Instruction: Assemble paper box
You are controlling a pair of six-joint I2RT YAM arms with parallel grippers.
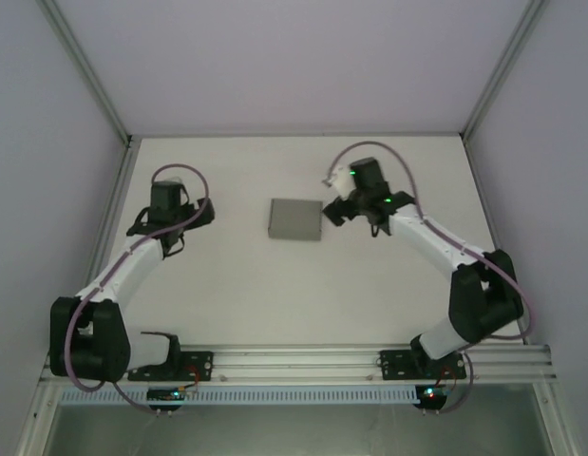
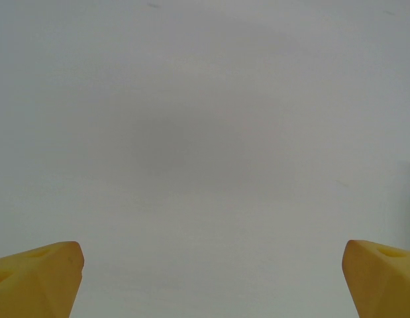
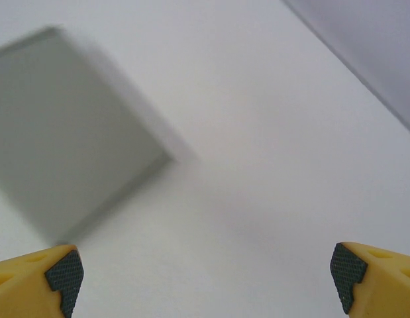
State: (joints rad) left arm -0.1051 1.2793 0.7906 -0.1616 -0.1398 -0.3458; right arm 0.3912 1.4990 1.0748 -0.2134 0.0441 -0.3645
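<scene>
Nearest, at the bottom of the top view, both arms rise from their bases. The left pincer (image 2: 208, 278) hangs wide open over bare tabletop (image 2: 205, 132), at the left of the frame and well apart from the work. The right pincer (image 3: 208, 281) is spread wide too and holds nothing. It sits just beside the box (image 1: 296, 219), which lies flat mid-frame and looks closed up. The step appears to be letting go after folding. Next, it should lift away without nudging the box.
</scene>
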